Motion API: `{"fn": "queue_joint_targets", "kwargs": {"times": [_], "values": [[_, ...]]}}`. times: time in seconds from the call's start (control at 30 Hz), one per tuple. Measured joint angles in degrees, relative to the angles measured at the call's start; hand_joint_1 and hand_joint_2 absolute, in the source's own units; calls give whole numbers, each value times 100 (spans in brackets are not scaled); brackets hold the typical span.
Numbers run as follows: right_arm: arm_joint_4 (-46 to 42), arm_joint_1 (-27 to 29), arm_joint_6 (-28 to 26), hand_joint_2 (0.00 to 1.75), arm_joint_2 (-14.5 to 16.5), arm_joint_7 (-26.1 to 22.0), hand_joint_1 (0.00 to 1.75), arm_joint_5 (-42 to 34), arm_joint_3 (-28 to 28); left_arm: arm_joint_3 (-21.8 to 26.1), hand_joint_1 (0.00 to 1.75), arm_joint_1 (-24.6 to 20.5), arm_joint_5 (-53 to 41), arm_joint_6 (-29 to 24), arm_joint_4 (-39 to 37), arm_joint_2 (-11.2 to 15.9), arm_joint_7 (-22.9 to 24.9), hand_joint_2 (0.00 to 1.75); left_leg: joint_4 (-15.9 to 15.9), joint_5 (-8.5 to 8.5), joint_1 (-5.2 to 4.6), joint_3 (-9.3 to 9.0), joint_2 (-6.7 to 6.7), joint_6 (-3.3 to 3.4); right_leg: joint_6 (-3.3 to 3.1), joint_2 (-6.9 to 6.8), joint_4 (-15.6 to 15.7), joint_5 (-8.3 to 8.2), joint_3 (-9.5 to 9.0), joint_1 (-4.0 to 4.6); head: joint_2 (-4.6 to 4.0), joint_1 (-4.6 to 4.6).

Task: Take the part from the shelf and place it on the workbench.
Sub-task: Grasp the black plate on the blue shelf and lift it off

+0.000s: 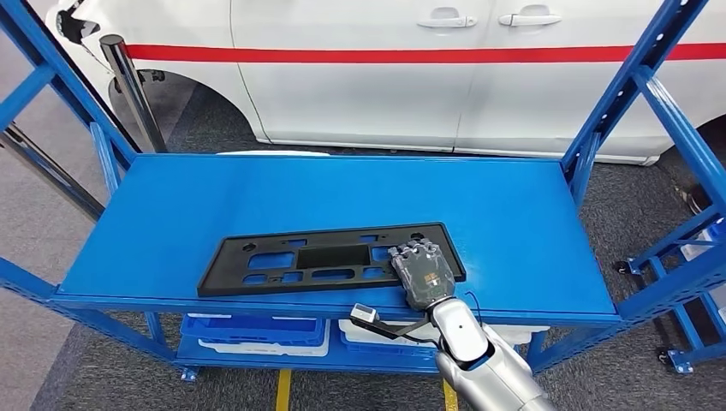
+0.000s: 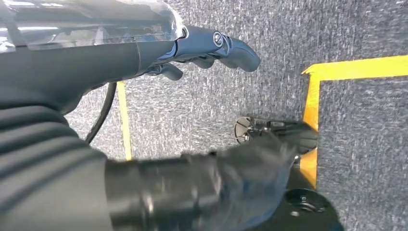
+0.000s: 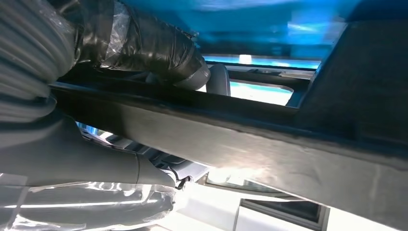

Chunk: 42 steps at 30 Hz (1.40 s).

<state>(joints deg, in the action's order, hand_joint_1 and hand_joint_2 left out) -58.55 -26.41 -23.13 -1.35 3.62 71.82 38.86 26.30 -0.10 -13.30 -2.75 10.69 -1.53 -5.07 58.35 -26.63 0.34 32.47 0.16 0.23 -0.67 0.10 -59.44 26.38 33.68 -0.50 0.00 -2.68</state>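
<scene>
Lying flat near the front edge of the blue shelf (image 1: 514,223), the black part (image 1: 300,257) is gripped at its right end by the right hand (image 1: 421,272); the left hand (image 2: 211,48) hangs over the floor, fingers open, holding nothing.

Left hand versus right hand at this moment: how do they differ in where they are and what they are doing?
The right hand lies on the black part at its right end on the blue shelf; its wrist view shows fingers above the part's edge and the thumb below, gripping it. The left hand hangs over grey carpet with yellow lines, holding nothing, fingers open. Both are dark-fingered.
</scene>
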Motion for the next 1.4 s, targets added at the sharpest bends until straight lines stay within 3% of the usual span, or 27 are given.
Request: {"fn": "queue_joint_targets", "kwargs": {"times": [0.07, 0.13, 0.23, 0.27, 0.3, 0.33, 0.4, 0.47, 0.57, 0.63, 0.73, 0.8, 0.83, 0.93, 1.0, 1.1, 1.13, 1.2, 1.27, 1.3, 1.33, 1.4], "values": [[-1, -3, 0, 175, -7, 0, 175, -15, 6, 26, 0, -10, -1, -90, 0, 0, 66, 175, -35, 28, 0, -11, -2, 66, 71, 6, 16, -11, 0, 0, 0, -2], [-1, 1, -10, 175, -12, 7, 175, -22, 15, 54, 0, -15, -2, -125, 0, -3, 112, 175, -95, 76, 21, -34, 11, 148, 130, 6, -131, 107, 63, -7, 0, -5], [0, 48, -167, 175, -23, 150, 175, 73, 22, 83, 0, -17, -50, -178, 0, -7, 249, 175, -122, 100, 21, -21, 23, 223, 181, 3, -1092, 616, 520, -21, 0, -9], [-1, 90, -328, 175, -26, 274, 175, 190, 14, 87, 0, -17, -83, -220, 0, -8, 320, 175, -119, 98, 17, -16, 20, 226, 192, 3, -1396, 712, 670, -24, 0, -9], [-8, 144, -539, 175, -28, 424, 175, 351, -4, 88, 0, -18, -117, -267, 0, -11, 388, 175, -113, 95, 15, -15, 14, 226, 199, 2, -1522, 698, 737, -26, 0, -9], [-34, 209, -780, 175, -28, 585, 175, 542, -41, 89, 0, -19, -148, -312, 0, -18, 444, 175, -101, 86, 16, -17, 6, 221, 200, 1, -1427, 571, 697, -30, 0, -10], [-136, 321, -1156, 175, -28, 803, 175, 843, -153, 89, 0, -19, -189, -376, 0, -40, 500, 175, -53, 49, 17, -19, -8, 193, 179, -3, -745, 184, 388, -33, 0, -10], [-278, 405, -1368, 175, -23, 881, 175, 1042, -269, 89, 0, -23, -218, -411, 0, -60, 549, 175, 20, 1, -6, 14, -13, 137, 133, -6, -189, 6, 144, -19, 0, -8], [-713, 675, -1521, 175, 21, 747, 175, 1218, -524, 89, 0, -29, -281, -424, 0, -85, 665, 175, 43, -20, -18, 45, -20, 54, 45, -5, -87, 19, 116, 0, 0, -3], [-1160, 908, -1545, 175, 138, 408, 175, 1235, -810, 89, 0, -30, -325, -397, 0, -109, 746, 175, 178, -149, -2, 90, -23, -3, -25, -11, -59, -9, 108, -14, 0, -1], [-1843, 1234, -1595, 175, 420, -219, 175, 1213, -1293, 89, 0, -33, -397, -311, 0, -141, 797, 175, 1062, -703, 24, 443, -22, -87, -78, -29, -47, -31, 109, -20, 0, 3], [-2238, 1443, -1622, 175, 608, -688, 175, 1130, -1621, 89, 0, -36, -435, -246, 0, -156, 786, 175, 1556, -873, 30, 631, -21, -105, -80, -42, -60, -31, 122, -12, 0, 3], [-2416, 1535, -1627, 175, 705, -909, 175, 1080, -1789, 89, 0, -36, -450, -220, 0, -164, 778, 175, 1522, -800, 29, 591, -21, -99, -80, -42, -68, -31, 127, -11, 0, 3], [-2796, 1707, -1630, 175, 938, -1229, 175, 1012, -2166, 89, 0, -41, -472, -184, 0, -179, 763, 175, 486, -304, 15, 22, -25, -23, -68, -28, -81, -44, 130, 0, 0, 2], [-2966, 1770, -1630, 175, 1047, -1391, 175, 963, -2328, 89, 0, -50, -480, -156, 0, -183, 750, 175, 52, -169, -15, -182, -32, 25, -19, -25, -82, -80, 149, 9, 0, 1], [-3168, 1891, -1632, 175, 1266, -1922, 175, 833, -2620, 88, 0, -56, -518, -58, 0, -192, 733, 175, -25, -73, -22, -148, -24, 99, 87, -23, -65, -131, 169, 5, 0, 0], [-3222, 1928, -1633, 175, 1343, -2114, 175, 793, -2731, 87, 0, -62, -541, -41, 0, -199, 732, 175, -61, -17, -10, -131, -13, 139, 116, -19, -115, -56, 191, 6, 0, -2], [-3309, 1986, -1634, 175, 1483, -2454, 175, 718, -2975, 85, 0, -80, -590, -54, 0, -214, 732, 175, -112, 95, 11, -61, 14, 217, 151, -12, -525, 359, 331, 4, 0, -6], [-3368, 2043, -1634, 175, 1600, -2723, 175, 644, -3221, 84, 0, -88, -630, -94, 0, -222, 733, 175, -105, 180, 0, 70, 19, 253, 173, -10, -1217, 842, 528, -2, 0, -8], [-3389, 2072, -1634, 175, 1639, -2825, 175, 609, -3330, 83, 0, -89, -648, -116, 0, -227, 738, 175, -92, 223, -4, 142, 20, 249, 183, -11, -1461, 946, 563, -7, 0, -8], [-3412, 2097, -1634, 175, 1668, -2905, 175, 575, -3421, 82, 0, -89, -669, -139, 0, -233, 747, 175, -72, 264, -6, 215, 21, 240, 189, -11, -1525, 925, 507, -14, 0, -8], [-3462, 2141, -1634, 175, 1694, -3027, 175, 507, -3541, 79, 0, -90, -704, -171, 0, -249, 773, 175, -15, 334, -5, 356, 22, 211, 183, -12, -1077, 660, 107, -26, 0, -8]]}}
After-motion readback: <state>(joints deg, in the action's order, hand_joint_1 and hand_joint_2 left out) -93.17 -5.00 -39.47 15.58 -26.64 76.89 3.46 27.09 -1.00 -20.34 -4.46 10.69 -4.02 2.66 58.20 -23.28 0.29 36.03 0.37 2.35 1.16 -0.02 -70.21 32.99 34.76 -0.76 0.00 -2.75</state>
